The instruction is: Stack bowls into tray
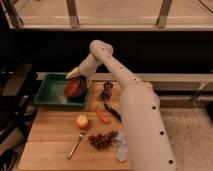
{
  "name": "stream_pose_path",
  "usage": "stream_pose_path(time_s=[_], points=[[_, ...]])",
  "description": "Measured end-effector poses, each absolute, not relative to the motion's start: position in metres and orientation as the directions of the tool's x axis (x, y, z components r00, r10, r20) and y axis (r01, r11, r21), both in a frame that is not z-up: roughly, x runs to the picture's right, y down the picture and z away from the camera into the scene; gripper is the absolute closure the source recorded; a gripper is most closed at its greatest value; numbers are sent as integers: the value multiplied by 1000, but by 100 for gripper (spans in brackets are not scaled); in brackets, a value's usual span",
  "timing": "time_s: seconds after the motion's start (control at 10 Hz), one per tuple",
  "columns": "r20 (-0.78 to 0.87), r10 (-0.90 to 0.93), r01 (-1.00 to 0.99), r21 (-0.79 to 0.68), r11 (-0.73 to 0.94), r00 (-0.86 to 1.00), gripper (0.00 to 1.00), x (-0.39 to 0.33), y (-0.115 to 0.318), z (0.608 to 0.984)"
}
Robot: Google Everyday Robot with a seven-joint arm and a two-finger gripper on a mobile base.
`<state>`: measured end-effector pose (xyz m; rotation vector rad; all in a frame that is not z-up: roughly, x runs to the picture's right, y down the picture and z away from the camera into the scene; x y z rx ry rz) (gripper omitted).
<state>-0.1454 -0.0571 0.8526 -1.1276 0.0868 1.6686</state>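
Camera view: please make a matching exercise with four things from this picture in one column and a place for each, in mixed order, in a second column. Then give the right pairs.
Things:
1. gripper
2. red-orange bowl
3. fork
4. grapes

Places:
A. on the wooden table, near its front edge, left of the dark fruit
B. over the right end of the green tray, at the bowl's upper rim
C. near the table's front, right of the utensil
D. tilted on its side at the tray's right end

Pairs: 1-B, 2-D, 3-A, 4-C

view: single, high, angled down | faces: table [55, 130], gripper [75, 75] over tray [50, 82] | range: mid
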Motion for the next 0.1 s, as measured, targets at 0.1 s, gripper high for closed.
stream_pose_path(time_s=[0.1], points=[[-687,727,-774,-466,-429,11,20,-139,-61,841]])
